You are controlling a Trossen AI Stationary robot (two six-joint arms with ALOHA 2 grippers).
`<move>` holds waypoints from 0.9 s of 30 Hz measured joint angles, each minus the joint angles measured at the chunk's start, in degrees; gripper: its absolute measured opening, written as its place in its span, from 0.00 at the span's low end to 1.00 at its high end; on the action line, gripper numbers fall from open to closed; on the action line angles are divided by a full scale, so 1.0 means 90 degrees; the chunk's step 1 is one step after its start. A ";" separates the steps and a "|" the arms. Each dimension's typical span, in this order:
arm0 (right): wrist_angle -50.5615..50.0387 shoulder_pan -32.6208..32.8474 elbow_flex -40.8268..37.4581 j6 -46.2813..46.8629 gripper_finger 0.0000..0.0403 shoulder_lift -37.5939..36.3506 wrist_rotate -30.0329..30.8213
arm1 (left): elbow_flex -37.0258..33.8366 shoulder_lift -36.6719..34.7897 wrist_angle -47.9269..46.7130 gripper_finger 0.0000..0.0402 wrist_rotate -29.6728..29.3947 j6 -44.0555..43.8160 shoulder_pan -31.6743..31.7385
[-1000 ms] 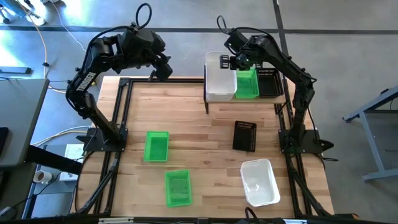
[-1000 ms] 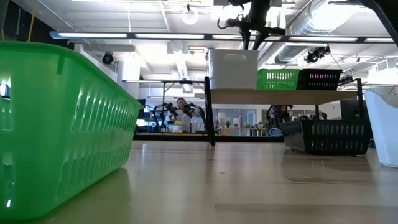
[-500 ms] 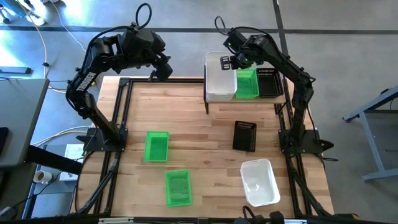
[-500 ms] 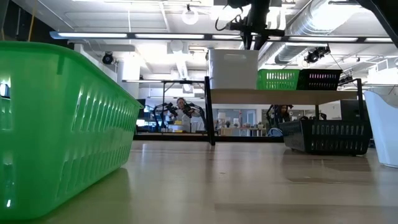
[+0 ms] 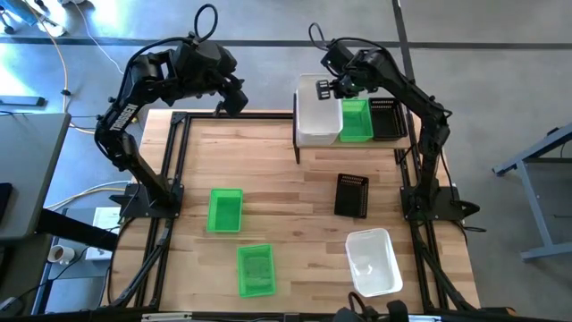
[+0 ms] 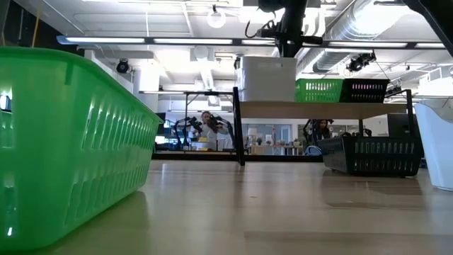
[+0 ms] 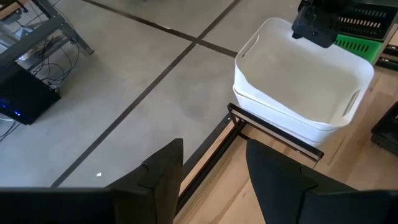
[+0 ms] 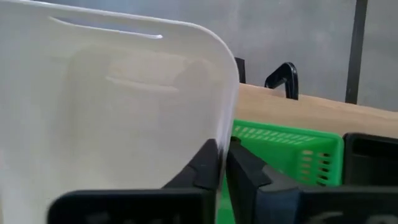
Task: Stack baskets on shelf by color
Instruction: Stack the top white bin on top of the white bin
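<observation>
On the shelf [image 6: 354, 108] at the table's far right stand a white basket [image 5: 315, 112] nested in another white one, a green basket [image 5: 356, 121] and a black basket [image 5: 386, 118], side by side. My right gripper [image 5: 332, 88] is shut on the upper white basket, on the side next to the green one. My left gripper [image 5: 234, 100] hangs open and empty above the table's far edge, left of the shelf. Two green baskets [image 5: 224, 210] [image 5: 256, 269], a black basket [image 5: 351, 195] and a white basket [image 5: 373, 261] rest on the tabletop. My right gripper pinches the upper white basket's side wall at its rim [image 8: 221, 124], the wall facing the green basket. One finger [image 8: 208, 163] is inside the basket and one finger [image 8: 247, 167] outside. The fingers come from above, slanting down. The basket sits nested in the white one below it.
The shelf's black legs [image 5: 298, 143] stand on the tabletop. Bare wood lies between the shelf and the loose baskets, and along the table's left half. Black frame rails [image 5: 174, 152] run along the table's sides.
My right gripper has rolled a little at the wrist, sunk slightly and shut on the upper white basket's wall. That basket has shifted a little toward the green one.
</observation>
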 joint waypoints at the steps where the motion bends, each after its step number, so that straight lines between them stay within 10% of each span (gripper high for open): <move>1: 0.0033 0.0000 0.0000 -0.0039 0.02 0.0000 0.0001 | 0.0000 0.0002 0.0000 0.42 -0.0002 0.0000 0.0000; 27: 0.0084 -0.0244 0.0475 0.0432 0.00 0.0000 -0.0672 | 0.0000 0.0002 0.0000 0.42 0.0012 0.0002 0.0000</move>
